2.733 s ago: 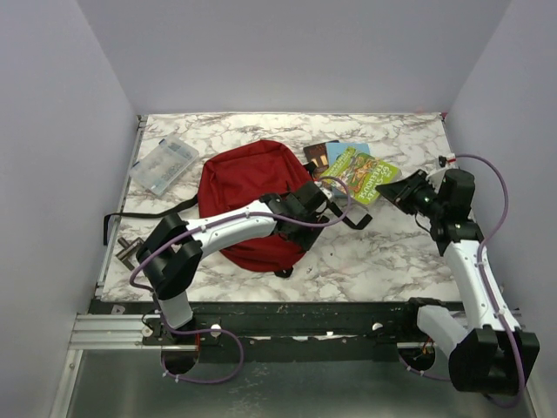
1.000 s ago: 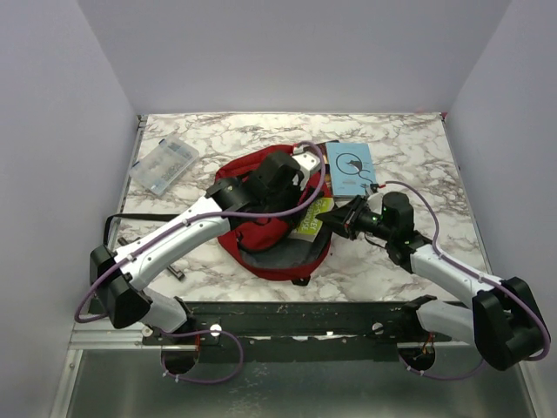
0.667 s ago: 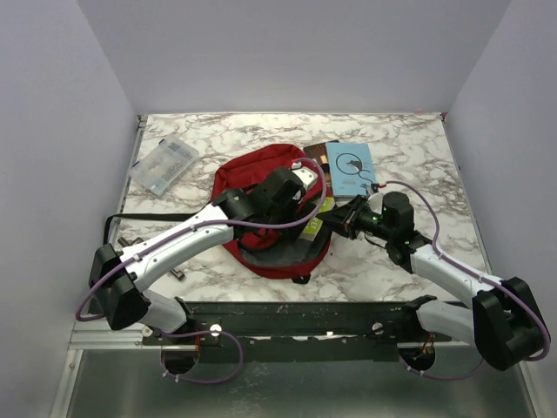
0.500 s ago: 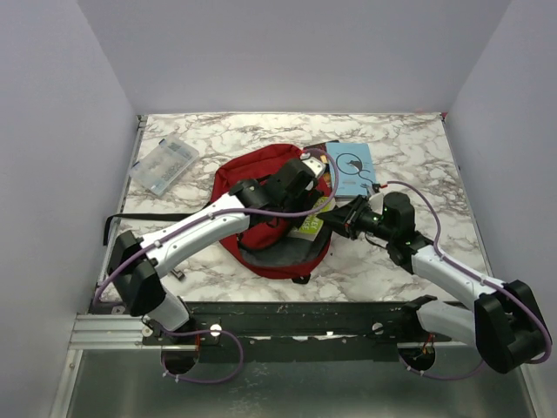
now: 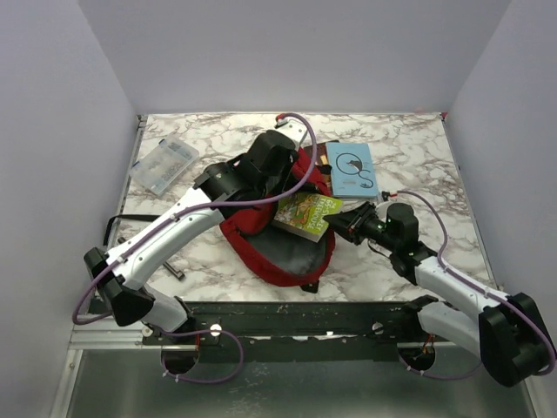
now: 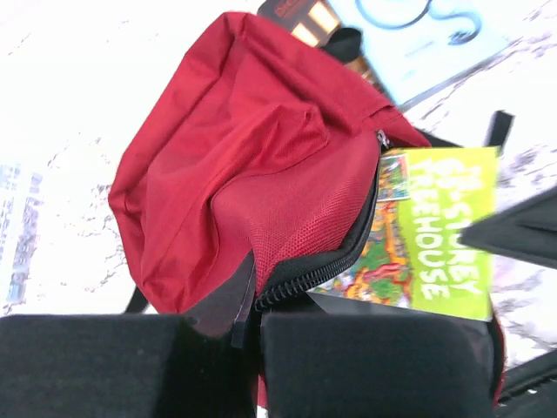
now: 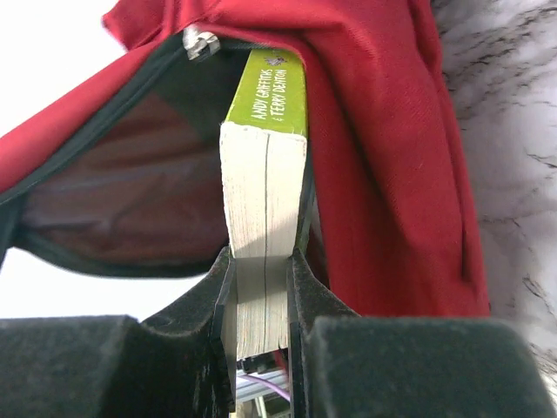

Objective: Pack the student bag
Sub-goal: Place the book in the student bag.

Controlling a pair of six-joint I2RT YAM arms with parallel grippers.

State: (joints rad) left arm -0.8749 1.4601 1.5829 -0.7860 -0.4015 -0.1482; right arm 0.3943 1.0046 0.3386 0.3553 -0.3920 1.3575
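Fingers [image 7: 207,305] of the right gripper [image 7: 261,261] are clamped on the page edge of the thick green paperback book [image 7: 261,192], parted only by its thickness. Fingers [image 6: 374,366] of the left gripper [image 6: 251,329] are pinched shut on the zipper lip of the dark red soft fabric backpack [image 6: 252,148], at the centre of the overhead view. I judge the book's long axis points from the right gripper leftward into the raised mouth; advance along it.
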